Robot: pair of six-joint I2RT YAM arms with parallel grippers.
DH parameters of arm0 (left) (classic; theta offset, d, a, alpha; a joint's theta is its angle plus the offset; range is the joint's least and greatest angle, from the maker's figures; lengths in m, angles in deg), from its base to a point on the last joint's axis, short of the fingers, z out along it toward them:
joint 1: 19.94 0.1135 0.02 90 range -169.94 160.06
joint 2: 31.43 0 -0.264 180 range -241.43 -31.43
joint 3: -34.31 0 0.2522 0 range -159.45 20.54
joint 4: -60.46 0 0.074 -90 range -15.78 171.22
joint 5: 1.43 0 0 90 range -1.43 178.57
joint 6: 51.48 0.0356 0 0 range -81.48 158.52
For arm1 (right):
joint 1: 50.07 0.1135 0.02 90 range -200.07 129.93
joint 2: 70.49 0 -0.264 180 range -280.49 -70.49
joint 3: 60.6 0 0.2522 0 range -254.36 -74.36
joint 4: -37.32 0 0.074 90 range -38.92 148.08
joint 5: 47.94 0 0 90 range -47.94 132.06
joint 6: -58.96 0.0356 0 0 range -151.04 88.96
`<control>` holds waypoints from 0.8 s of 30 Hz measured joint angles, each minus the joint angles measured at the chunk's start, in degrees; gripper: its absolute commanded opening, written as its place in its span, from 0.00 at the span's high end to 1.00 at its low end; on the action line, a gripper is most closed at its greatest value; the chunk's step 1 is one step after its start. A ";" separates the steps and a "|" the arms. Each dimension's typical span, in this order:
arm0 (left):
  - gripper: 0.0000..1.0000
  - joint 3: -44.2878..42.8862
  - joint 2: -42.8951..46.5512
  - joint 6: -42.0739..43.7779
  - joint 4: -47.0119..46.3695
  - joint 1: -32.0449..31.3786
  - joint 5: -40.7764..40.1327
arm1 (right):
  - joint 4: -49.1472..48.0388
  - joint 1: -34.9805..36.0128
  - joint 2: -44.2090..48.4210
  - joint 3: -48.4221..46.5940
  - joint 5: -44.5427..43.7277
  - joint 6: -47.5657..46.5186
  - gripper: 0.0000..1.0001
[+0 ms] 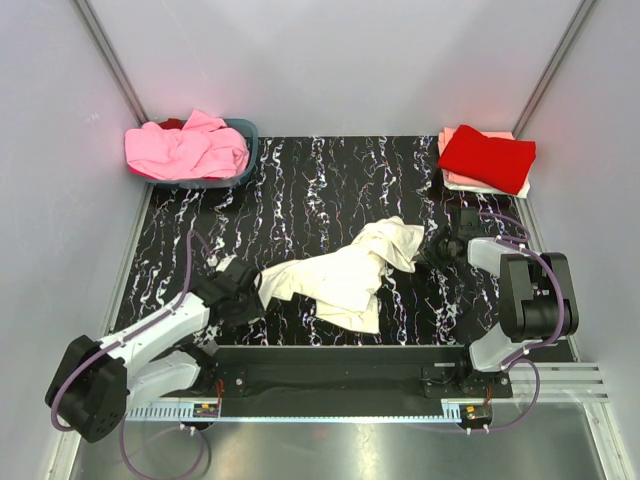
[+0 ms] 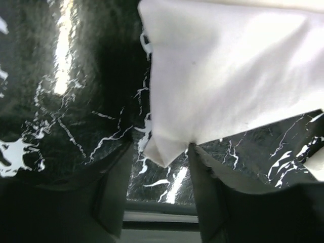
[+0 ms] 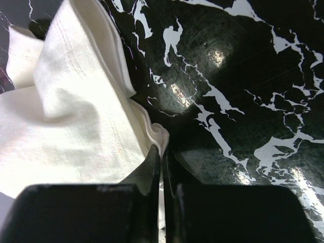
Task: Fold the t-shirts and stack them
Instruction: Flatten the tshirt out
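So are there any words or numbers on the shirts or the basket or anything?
No text can be read anywhere.
The cream-white shirt, pink shirt, red shirt and basket are all plain.
Small coloured spots low in the top view are too tiny to read.

We lose the hem of the cream shirt (image 3: 76,126) between the 2 pressed-together right fingers (image 3: 149,169); left of them, the edge crops it.

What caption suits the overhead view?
The left gripper and right gripper at opposite ends of a crumpled cream-white t-shirt on a marbled table; pink t-shirts in the basket.
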 measured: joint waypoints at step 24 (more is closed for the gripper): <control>1.00 -29.05 4.57 5.70 12.04 -0.90 -5.57 | 9.94 -0.50 10.34 -1.07 0.98 -2.38 1.00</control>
